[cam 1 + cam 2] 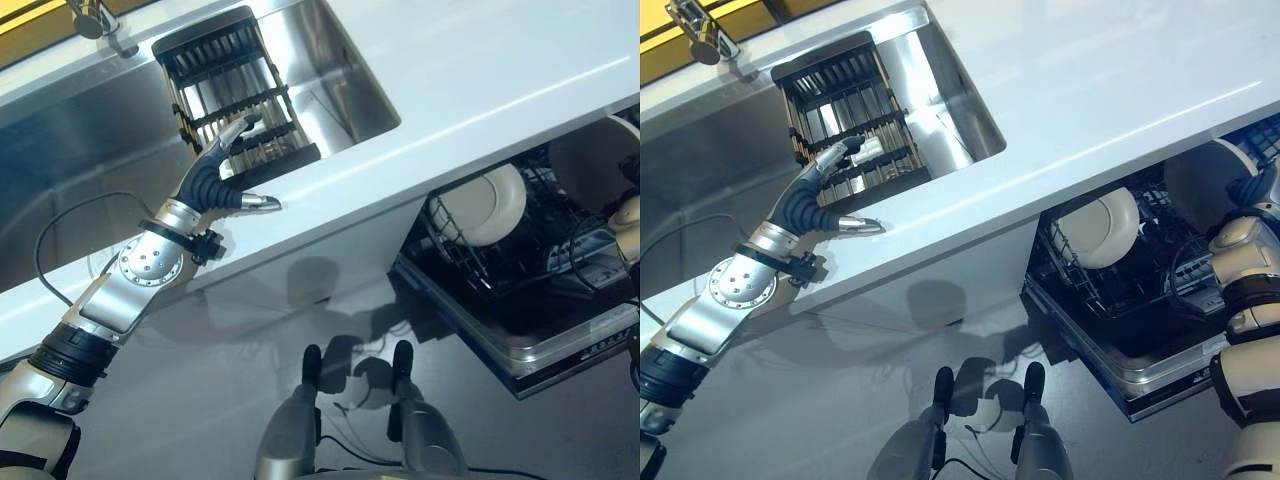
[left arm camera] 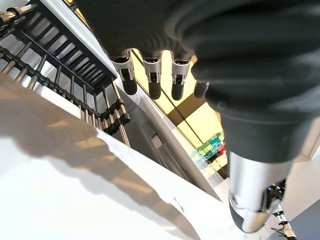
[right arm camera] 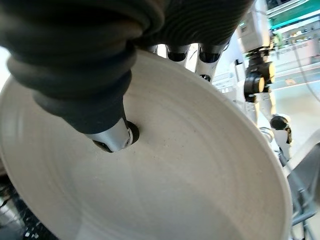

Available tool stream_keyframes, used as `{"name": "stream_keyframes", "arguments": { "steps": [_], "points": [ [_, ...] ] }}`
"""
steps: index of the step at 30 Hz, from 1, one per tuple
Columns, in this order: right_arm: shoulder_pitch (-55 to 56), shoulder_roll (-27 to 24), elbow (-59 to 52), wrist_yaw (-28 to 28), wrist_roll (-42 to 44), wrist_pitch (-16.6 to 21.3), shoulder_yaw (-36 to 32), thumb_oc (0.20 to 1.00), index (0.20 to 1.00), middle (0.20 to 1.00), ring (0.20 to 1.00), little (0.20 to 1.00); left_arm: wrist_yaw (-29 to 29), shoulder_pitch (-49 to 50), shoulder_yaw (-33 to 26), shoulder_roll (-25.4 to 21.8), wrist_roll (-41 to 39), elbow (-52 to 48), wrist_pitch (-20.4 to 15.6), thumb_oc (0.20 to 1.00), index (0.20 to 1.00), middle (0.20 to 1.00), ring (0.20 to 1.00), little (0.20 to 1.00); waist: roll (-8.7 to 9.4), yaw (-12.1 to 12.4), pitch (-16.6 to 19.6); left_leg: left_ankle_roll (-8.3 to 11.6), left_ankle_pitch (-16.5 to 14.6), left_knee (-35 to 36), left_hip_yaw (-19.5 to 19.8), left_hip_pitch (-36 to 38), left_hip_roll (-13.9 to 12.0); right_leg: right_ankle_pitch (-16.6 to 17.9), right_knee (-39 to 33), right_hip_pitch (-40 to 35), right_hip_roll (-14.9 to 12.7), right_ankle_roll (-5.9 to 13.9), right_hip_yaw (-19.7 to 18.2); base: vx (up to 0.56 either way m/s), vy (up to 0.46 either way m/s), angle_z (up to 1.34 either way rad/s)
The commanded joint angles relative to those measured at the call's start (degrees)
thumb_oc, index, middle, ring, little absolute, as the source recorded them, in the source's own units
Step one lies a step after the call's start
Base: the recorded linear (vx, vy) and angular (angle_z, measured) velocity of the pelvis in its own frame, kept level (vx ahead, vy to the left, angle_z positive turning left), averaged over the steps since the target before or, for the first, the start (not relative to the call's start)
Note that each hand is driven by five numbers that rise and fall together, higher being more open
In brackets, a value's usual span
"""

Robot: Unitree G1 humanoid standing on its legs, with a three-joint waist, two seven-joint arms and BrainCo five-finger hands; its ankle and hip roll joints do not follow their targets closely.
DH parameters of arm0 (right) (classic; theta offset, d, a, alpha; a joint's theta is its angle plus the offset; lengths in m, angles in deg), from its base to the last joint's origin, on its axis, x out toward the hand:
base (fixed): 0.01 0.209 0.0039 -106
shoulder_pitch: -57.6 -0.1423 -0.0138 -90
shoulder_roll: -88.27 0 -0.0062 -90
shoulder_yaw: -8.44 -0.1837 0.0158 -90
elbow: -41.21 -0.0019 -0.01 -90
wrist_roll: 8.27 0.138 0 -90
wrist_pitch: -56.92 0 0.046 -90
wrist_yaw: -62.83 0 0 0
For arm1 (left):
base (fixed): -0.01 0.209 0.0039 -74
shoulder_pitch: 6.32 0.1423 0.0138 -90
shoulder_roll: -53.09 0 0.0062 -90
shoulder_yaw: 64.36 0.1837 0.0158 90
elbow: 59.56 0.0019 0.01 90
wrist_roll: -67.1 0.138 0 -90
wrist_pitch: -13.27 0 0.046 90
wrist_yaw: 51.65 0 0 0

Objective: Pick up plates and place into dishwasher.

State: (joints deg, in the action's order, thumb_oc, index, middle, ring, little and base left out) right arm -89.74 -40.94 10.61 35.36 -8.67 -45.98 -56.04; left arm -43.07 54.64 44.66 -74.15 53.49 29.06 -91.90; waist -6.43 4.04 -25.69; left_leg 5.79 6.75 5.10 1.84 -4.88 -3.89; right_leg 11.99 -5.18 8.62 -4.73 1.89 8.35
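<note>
R hand grips a plate above the open dishwasher, L hand idles at the sink rack.

Big white counter (image 1: 480,90) runs across, steel sink (image 1: 340,80) sunk in it w/ a black dish rack (image 1: 235,95) standing inside. Below the counter edge the dishwasher (image 1: 1140,340) is pulled open, its wire basket (image 1: 1110,280) out front; one white plate (image 1: 1098,228) stands on edge in it. Second, held plate (image 1: 1202,180) sits further to the robot's right, just above the basket. Right hand (image 3: 100,75) pinches it: thumb pressed on the plate's face, fingers curled over the rim. Left hand (image 1: 222,170) hovers at the sink edge by the rack, fingers straight & relaxed, holding nothing. Tap (image 1: 95,20) at the far corner.
</note>
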Motion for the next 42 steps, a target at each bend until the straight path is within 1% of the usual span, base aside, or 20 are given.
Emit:
{"name": "stream_keyframes", "arguments": {
  "steps": [1,6,7,10,12,13,14,15,18,20,25,28,31,33,36,37,38,40,42],
  "points": [
    [-8.45,-2.43,1.09,1.73,-2.07,-0.32,5.96,0.2,0.2,0.2,0.2,0.2,2.59,-4.41,0.35,-3.5,-2.37,-3.0,-3.89,1.0,1.0,1.0,1.0,1.0,0.74,0.32,-1.39,-3.71,-2.23,-0.52,-2.58,-3.87,6.12,-5.8,1.63,0.45,1.25,2.23,2.38,-0.05,0.021,0.02],
    [-7.93,-0.93,3.81,6.9,-1.66,1.11,6.91,0.2,0.2,0.2,0.2,0.2,3.59,-4.72,-0.32,-2.9,-1.77,-3.5,-3.91,1.0,1.0,1.0,1.0,1.0,0.31,0.47,-1.49,-3.49,-2.1,-0.73,-2.99,-3.88,6.11,-5.82,1.78,0.59,0.85,2.26,2.85,-0.04,0.025,0.01],
    [-7.45,-0.19,4.71,9.05,-0.56,1.98,6.61,0.2,0.2,0.2,0.2,0.2,3.6,-4.76,-0.72,-2.69,-1.73,-3.83,-3.94,1.0,1.0,1.0,1.0,1.0,0.23,0.56,-1.61,-3.47,-2.07,-0.83,-3.03,-3.85,6.12,-5.86,1.92,0.62,0.79,2.22,2.9,-0.04,0.013,-0.01],
    [-7.02,1.54,6.29,13.04,0.61,2.37,5.91,0.2,0.2,0.2,0.2,0.2,3.54,-5.29,-1.09,-1.95,-1.09,-4.0,-3.63,1.0,1.0,1.0,1.0,1.0,-0.02,0.78,-1.79,-3.43,-2.0,-1.0,-3.2,-3.94,6.09,-5.91,2.08,0.71,0.57,2.18,3.17,-0.05,0.004,0.0],
    [-7.13,2.31,7.46,15.69,2.11,3.27,6.06,0.2,0.2,0.2,0.2,0.2,3.35,-5.88,-0.86,-1.72,-0.94,-4.11,-3.36,1.0,1.0,1.0,1.0,1.0,-0.15,0.92,-1.84,-3.39,-1.95,-1.02,-3.3,-3.92,6.09,-5.94,2.15,0.7,0.48,2.19,3.27,-0.04,-0.002,0.0],
    [-7.28,2.38,7.88,17.28,3.73,2.74,6.14,0.2,0.2,0.2,0.2,0.2,3.16,-6.27,-0.83,-1.71,-0.86,-3.96,-3.32,1.0,1.0,1.0,1.0,1.0,-0.13,0.93,-1.86,-3.37,-1.96,-1.04,-3.48,-3.87,6.06,-5.92,2.19,0.71,0.39,2.19,3.41,-0.03,-0.004,0.0],
    [-7.16,2.47,8.17,17.93,5.93,3.07,5.91,0.316,0.316,0.316,0.316,0.316,2.88,-6.44,-0.85,-1.85,-1.04,-3.93,-3.31,1.0,1.0,1.0,1.0,1.0,-0.11,0.96,-1.88,-3.35,-1.97,-1.07,-3.47,-3.79,6.03,-5.91,2.29,0.68,0.34,2.22,3.48,0.0,0.0,0.0],
    [-7.02,2.74,8.27,18.52,7.47,2.57,5.39,1.0,1.0,1.0,1.0,1.0,2.6,-6.57,-0.92,-1.86,-1.11,-3.69,-3.38,1.0,1.0,1.0,1.0,1.0,-0.05,0.92,-1.88,-3.31,-2.02,-1.12,-3.58,-3.66,5.99,-5.94,2.41,0.69,0.27,2.26,3.58,0.0,0.0,0.0],
    [-6.39,3.28,8.42,18.39,11.63,2.12,3.38,1.0,1.0,1.0,1.0,1.0,2.48,-6.78,-0.93,-2.0,-1.1,-3.81,-3.28,1.0,1.0,1.0,1.0,1.0,-0.04,0.85,-1.75,-3.32,-2.17,-1.09,-3.61,-3.23,5.96,-5.94,2.56,0.57,0.25,2.27,3.46,0.0,0.003,-0.01],
    [-5.79,3.23,8.75,16.94,11.96,3.27,1.55,1.0,1.0,1.0,1.0,1.0,2.16,-6.52,-1.2,-1.85,-0.95,-4.07,-3.3,1.0,1.0,1.0,1.0,1.0,-0.05,0.73,-1.46,-3.41,-2.38,-0.99,-3.59,-2.84,6.01,-5.99,2.66,0.44,0.3,2.29,3.3,0.0,0.0,0.0],
    [-5.47,2.17,8.52,15.06,12.95,3.39,-0.2,1.0,1.0,1.0,1.0,1.0,1.79,-5.56,-1.21,-2.15,-0.96,-4.65,-3.63,1.0,1.0,1.0,1.0,1.0,0.2,0.61,-0.63,-3.44,-2.64,-1.05,-3.69,-2.12,6.0,-6.04,2.94,0.0,0.35,2.38,3.12,0.0,0.0,0.0],
    [-4.65,1.11,7.78,13.94,15.09,3.64,-1.25,1.0,1.0,1.0,1.0,1.0,2.02,-4.74,-1.37,-2.51,-0.96,-5.16,-3.78,1.0,1.0,1.0,1.0,1.0,0.59,0.29,-0.03,-3.5,-2.91,-1.07,-4.07,-1.5,5.85,-6.03,2.92,-0.46,0.39,2.37,2.88,0.0,0.0,0.0],
    [-2.41,-0.11,6.04,10.62,18.53,5.33,-3.96,1.0,1.0,1.0,1.0,1.0,1.63,-3.08,-1.93,-2.34,-0.67,-5.35,-4.65,1.0,1.0,1.0,1.0,1.0,1.13,-0.25,0.74,-3.48,-3.42,-1.29,-4.54,-0.55,5.58,-6.22,2.97,-1.36,0.58,2.32,2.55,0.03,0.024,0.0],
    [-0.41,-0.53,4.58,7.22,20.46,7.64,-7.11,1.0,1.0,1.0,1.0,1.0,1.53,-1.87,-2.24,-2.01,-0.47,-5.25,-5.12,1.0,1.0,1.0,1.0,1.0,1.45,-0.65,1.47,-3.47,-3.77,-1.47,-4.6,0.09,5.49,-6.34,3.06,-1.98,0.7,2.35,2.27,0.07,0.046,-0.01],
    [4.13,-0.34,1.97,6.2,21.49,9.91,-11.75,1.0,1.0,1.0,1.0,1.0,1.65,-0.34,-2.63,-0.95,0.46,-5.51,-5.44,1.0,1.0,1.0,1.0,1.0,1.93,-1.15,2.52,-3.58,-4.25,-1.68,-5.06,0.88,5.38,-6.62,3.31,-2.68,0.62,2.49,2.1,0.07,0.047,-0.02],
    [6.11,0.11,0.47,4.93,22.97,10.94,-13.17,1.0,1.0,1.0,1.0,1.0,2.06,0.4,-2.75,-0.44,0.93,-6.1,-5.11,1.0,1.0,1.0,1.0,1.0,2.05,-1.36,2.91,-3.66,-4.35,-1.68,-5.09,1.2,5.36,-6.65,3.33,-3.01,0.63,2.5,1.98,0.09,0.056,0.01],
    [8.72,0.99,-1.18,3.54,24.44,12.84,-15.01,1.0,1.0,1.0,1.0,1.0,2.24,0.99,-3.08,-0.07,0.87,-6.39,-4.89,1.0,1.0,1.0,1.0,1.0,2.16,-1.64,3.34,-3.77,-4.48,-1.63,-5.11,1.6,5.38,-6.7,3.27,-3.42,0.69,2.54,1.75,0.08,0.042,-0.01],
    [12.89,3.29,-3.45,1.3,23.95,13.65,-18.26,1.0,1.0,1.0,1.0,1.0,2.45,1.31,-3.22,0.55,0.99,-5.84,-5.36,1.0,1.0,1.0,1.0,1.0,2.4,-2.03,3.86,-3.93,-4.82,-1.6,-5.29,2.02,5.42,-6.89,3.38,-3.65,0.75,2.6,1.4,0.06,0.021,-0.02],
    [17.13,5.95,-4.31,0.73,25.3,14.4,-20.41,1.0,1.0,1.0,1.0,1.0,2.45,1.69,-3.25,1.49,1.48,-5.72,-5.33,1.0,1.0,1.0,1.0,1.0,2.5,-2.37,4.31,-4.21,-5.15,-1.49,-5.4,2.49,5.47,-6.99,3.33,-4.01,0.93,2.56,1.02,0.08,0.021,-0.03]
  ]
}}
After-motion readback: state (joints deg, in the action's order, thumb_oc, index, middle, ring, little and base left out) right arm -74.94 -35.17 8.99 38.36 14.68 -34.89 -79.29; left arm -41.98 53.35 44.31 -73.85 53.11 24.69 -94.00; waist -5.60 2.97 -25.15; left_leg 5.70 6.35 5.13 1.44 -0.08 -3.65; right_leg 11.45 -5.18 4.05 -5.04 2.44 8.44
